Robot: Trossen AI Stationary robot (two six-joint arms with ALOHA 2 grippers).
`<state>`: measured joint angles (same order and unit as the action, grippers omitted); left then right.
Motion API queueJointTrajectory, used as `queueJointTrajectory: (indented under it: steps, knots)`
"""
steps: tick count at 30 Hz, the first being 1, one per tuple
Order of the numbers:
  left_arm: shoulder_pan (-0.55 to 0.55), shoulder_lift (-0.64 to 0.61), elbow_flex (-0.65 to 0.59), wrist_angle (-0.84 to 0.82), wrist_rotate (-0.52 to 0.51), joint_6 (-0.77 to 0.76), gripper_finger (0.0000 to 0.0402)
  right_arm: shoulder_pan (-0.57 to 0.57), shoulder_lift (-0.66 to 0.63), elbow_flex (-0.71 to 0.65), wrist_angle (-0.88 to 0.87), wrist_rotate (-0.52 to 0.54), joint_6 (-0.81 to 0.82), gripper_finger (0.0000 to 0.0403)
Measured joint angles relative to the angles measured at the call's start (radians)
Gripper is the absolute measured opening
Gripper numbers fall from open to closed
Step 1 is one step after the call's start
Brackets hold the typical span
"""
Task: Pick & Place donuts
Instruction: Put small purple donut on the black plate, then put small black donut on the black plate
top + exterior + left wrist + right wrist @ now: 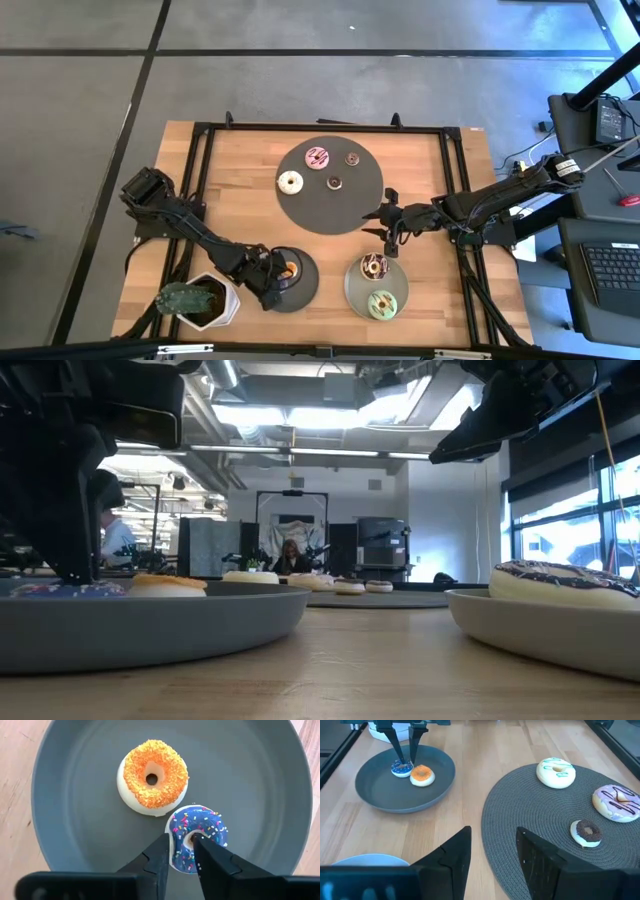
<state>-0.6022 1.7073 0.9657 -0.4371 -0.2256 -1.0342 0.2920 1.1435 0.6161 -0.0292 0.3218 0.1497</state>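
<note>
The left tool (pixel 181 852) stands over the dark plate (pixel 305 285) near the tabletop's front edge, left of middle, its two fingers narrowly spread with the tips straddling one side of the purple mini donut (pixel 197 836); whether they are pinching the ring or have just let it go cannot be told. The orange mini donut (pixel 154 776) lies touching it on the same plate. If this is a release, the step is best finished by spreading the fingers a little more and lifting straight up, so neither tip drags the purple ring or knocks the orange one beside it. If it is a pick, one finger should sit inside the hole and the other outside the rim, closed gently before any lift. The right tool (pixel 492 847) hangs spread and empty above the bare wood between the round woven mat (pixel 530 835) and the grey plate (pixel 352 285) at the front right, which carries the chocolate-sprinkled donut (pixel 375 265) and the green donut (pixel 381 304). On the mat, toward the back edge, sit the white donut (pixel 555 772), the pink donut (pixel 618 801) and a brown mini donut (pixel 586 831); a second small brown one (pixel 352 158) shows from above.
</note>
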Motion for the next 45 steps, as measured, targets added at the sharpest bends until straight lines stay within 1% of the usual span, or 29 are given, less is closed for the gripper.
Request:
queueJointTrajectory:
  steps: [5, 10, 15, 17, 21, 27, 32, 35, 39, 42, 45]
  knots:
    - [0.007, -0.008, 0.0, 0.0, 0.001, 0.0, 0.0106, 0.0, 0.0, 0.0, 0.0, 0.0, 0.0, 0.0158]
    - [0.029, -0.06, 0.0, -0.003, 0.0, 0.0, 0.0115, 0.0, 0.0, 0.0, 0.0, 0.0, 0.0, 0.0158]
    - [0.096, -0.126, 0.0, 0.002, -0.135, 0.018, 0.0116, 0.0, 0.0, 0.0, 0.0, 0.0, 0.0, 0.0158]
    - [0.14, -0.141, 0.0, 0.018, -0.156, 0.069, 0.0116, 0.0, 0.0, 0.0, 0.0, 0.0, 0.0, 0.0158]
    - [0.253, -0.145, 0.0, 0.125, -0.154, 0.274, 0.012, 0.0, 0.0, 0.0, -0.002, 0.0, -0.001, 0.0158]
    - [0.444, -0.117, 0.001, 0.397, -0.052, 0.613, 0.0135, 0.0, 0.0, 0.0, -0.022, 0.0, -0.004, 0.0158]
    - [0.586, -0.074, 0.002, 0.547, 0.077, 0.8, 0.0164, 0.0, 0.0, 0.0, -0.051, 0.0, -0.003, 0.0158]
    - [0.657, -0.023, 0.002, 0.622, 0.121, 0.842, 0.0187, 0.0, 0.0, 0.0, -0.056, 0.0, -0.014, 0.0158]
    - [0.726, 0.056, 0.001, 0.69, 0.124, 0.862, 0.0212, 0.0, 0.0, -0.001, -0.055, 0.003, -0.032, 0.0158]
    - [0.759, 0.114, 0.0, 0.73, 0.133, 0.842, 0.0218, 0.0, 0.0, -0.001, -0.059, 0.003, -0.034, 0.0158]
    - [0.782, 0.17, 0.0, 0.793, 0.145, 0.881, 0.0218, 0.0, 0.0, -0.001, -0.066, 0.012, -0.041, 0.0158]
